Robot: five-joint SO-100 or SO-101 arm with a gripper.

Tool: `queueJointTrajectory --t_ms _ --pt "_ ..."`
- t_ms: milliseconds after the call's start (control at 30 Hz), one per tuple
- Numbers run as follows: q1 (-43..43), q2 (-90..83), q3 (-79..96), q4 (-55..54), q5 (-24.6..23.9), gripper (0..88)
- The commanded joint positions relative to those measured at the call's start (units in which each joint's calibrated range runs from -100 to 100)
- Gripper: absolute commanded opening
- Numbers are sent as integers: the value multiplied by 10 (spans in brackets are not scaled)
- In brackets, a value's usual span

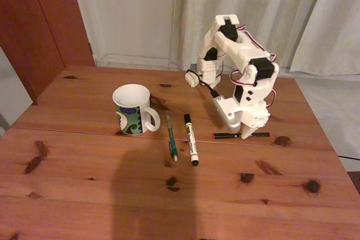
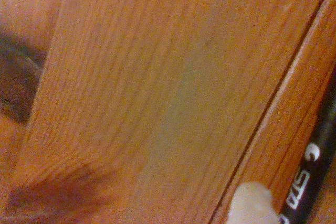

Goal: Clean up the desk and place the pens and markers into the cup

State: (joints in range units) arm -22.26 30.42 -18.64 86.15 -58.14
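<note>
On the reddish-brown desk (image 1: 169, 195) a white mug (image 1: 134, 109) with a green, blue and black pattern stands upright at the left. Just right of it lie the teal-green pen (image 1: 171, 137) and the white marker (image 1: 190, 139) with a black cap. Further right the thin black pen (image 1: 228, 135) lies flat along the desk seam. My gripper (image 1: 247, 134) points down over its middle. In the wrist view one white fingertip (image 2: 251, 203) sits beside the black pen (image 2: 315, 182) on the desk (image 2: 157, 103). The other finger is hidden, so I cannot tell how the jaws stand.
The arm's base (image 1: 211, 71) stands at the desk's far edge in front of white curtains (image 1: 253, 4). Dark knots (image 1: 311, 185) dot the near half of the tabletop. A shadow (image 1: 152, 195) falls across the front middle.
</note>
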Motion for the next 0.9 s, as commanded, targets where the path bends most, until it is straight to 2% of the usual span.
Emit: queueJointTrajectory --t_ms 0,433,867 --pt "5 -41 0 1 4 222" --pt "-2 -45 42 0 15 222" --pt "-19 -150 162 -9 21 223"
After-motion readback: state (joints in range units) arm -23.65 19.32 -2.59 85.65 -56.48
